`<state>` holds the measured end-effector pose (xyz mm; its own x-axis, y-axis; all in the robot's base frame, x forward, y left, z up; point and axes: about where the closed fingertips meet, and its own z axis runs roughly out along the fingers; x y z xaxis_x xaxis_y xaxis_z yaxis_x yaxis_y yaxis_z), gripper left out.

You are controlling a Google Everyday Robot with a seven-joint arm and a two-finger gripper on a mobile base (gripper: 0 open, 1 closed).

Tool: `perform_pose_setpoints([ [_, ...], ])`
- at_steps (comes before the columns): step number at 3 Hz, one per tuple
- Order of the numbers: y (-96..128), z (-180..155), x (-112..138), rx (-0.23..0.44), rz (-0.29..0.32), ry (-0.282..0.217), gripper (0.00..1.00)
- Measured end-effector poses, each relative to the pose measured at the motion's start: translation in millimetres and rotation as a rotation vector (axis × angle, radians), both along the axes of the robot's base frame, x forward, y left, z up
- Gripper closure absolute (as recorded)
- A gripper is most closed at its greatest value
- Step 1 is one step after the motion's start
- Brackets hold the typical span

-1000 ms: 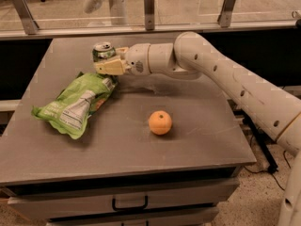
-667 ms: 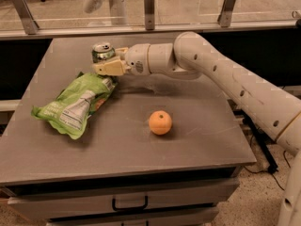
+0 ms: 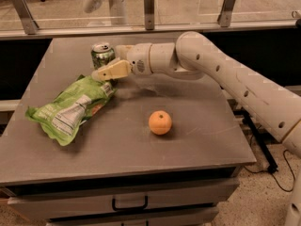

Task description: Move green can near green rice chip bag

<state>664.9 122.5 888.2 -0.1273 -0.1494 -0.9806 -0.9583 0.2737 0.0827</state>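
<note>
Shiny green can (image 3: 102, 54) at pincer (image 3: 102, 69), beside crinkled bag (image 3: 70, 108)

My gripper (image 3: 102, 66) reaches in from the right, up against the can (image 3: 102, 53), which stands upright at the far left of the table (image 3: 202, 126). The chip bag (image 3: 70, 108) lies just nearer, on the left. The orange (image 3: 160, 122) sits to the bag's right, mid-table.

No text is legible. The label panel (image 3: 69, 116) on the bag (image 3: 87, 91) and print on the can (image 3: 102, 55) cannot be read. Gripper (image 3: 105, 69): at the can.
</note>
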Motion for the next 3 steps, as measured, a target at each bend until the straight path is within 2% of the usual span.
perform_pose_setpoints([
  [1, -7, 11, 1, 0.015, -0.053, 0.022, 0.0],
  [2, -22, 26, -5, 0.039, -0.098, 0.024, 0.0],
  [3, -80, 39, -25, 0.01, -0.221, 0.005, 0.0],
])
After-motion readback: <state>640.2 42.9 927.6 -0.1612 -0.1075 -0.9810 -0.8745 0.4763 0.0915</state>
